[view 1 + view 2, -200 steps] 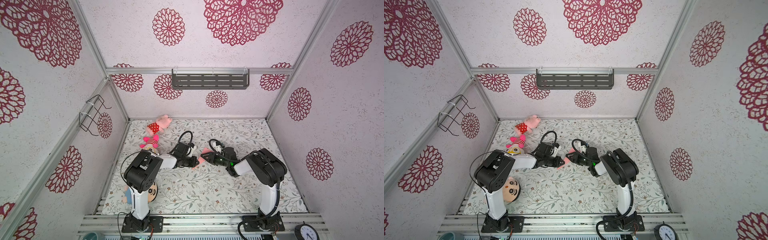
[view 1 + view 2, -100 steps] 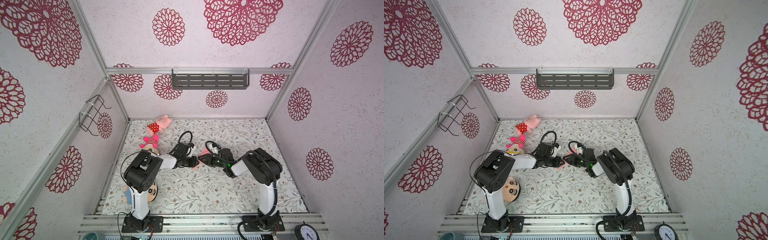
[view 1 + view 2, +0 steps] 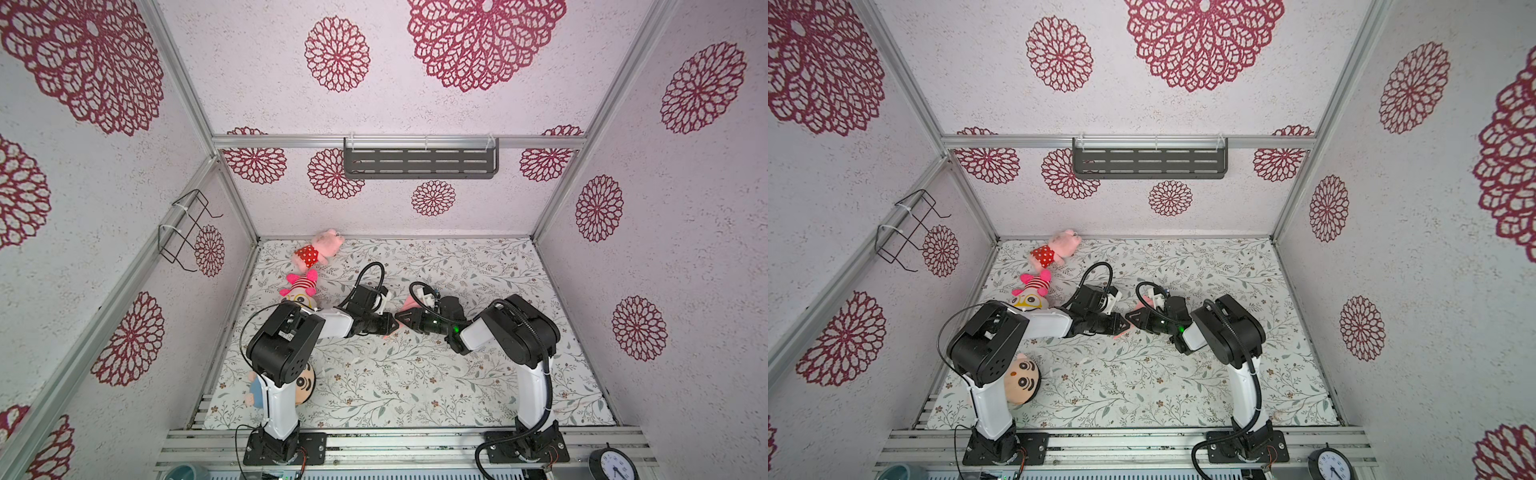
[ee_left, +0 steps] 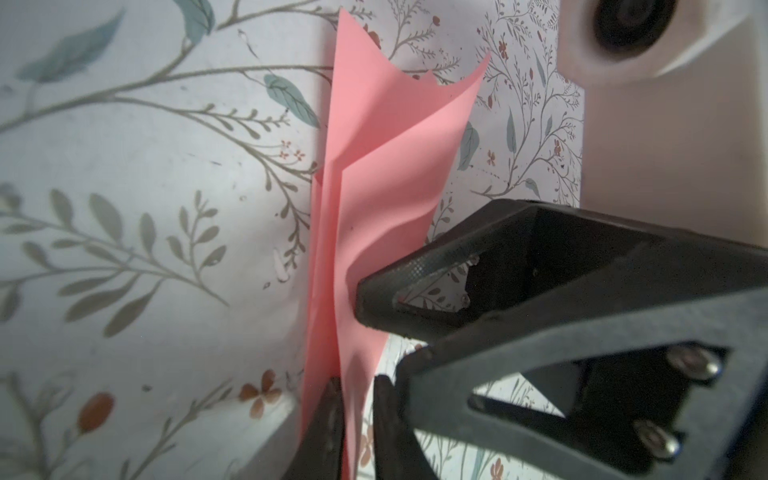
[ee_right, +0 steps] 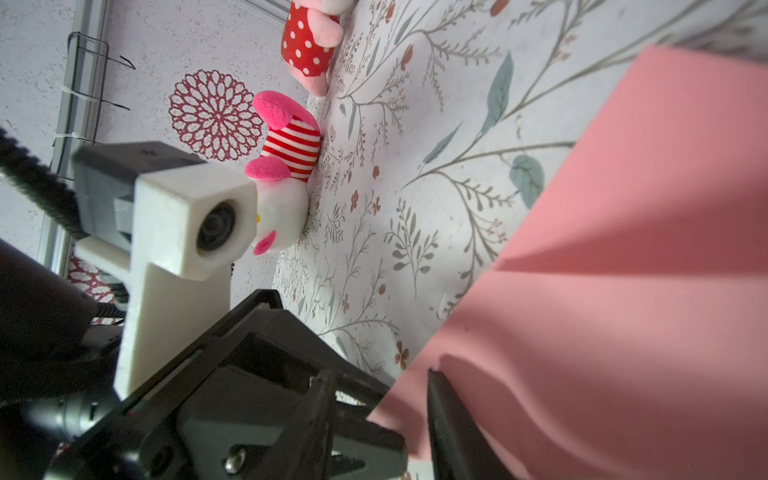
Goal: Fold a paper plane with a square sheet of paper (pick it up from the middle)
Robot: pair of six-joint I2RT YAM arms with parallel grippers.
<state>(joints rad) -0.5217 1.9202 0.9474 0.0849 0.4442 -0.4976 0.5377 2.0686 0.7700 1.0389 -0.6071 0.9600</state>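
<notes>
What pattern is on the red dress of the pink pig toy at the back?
White dots on red. The pig toy shows it best in the right wrist view.

White-and-black arms, looped black cables, triangular black pincer fingers.

Both top views are bright and evenly lit with no glare, sharp across the middle, though the wide lens bows the frame rails toward the edges, and my arms cast only faint shadows on the bench. In my left wrist view the pink paper is fairly crisp, while my fingers at 6 o'clock are a dark blur. In my right wrist view that paper blurs at 4 o'clock under a broad soft shadow, and my fingers are dim, out of focus.
</notes>
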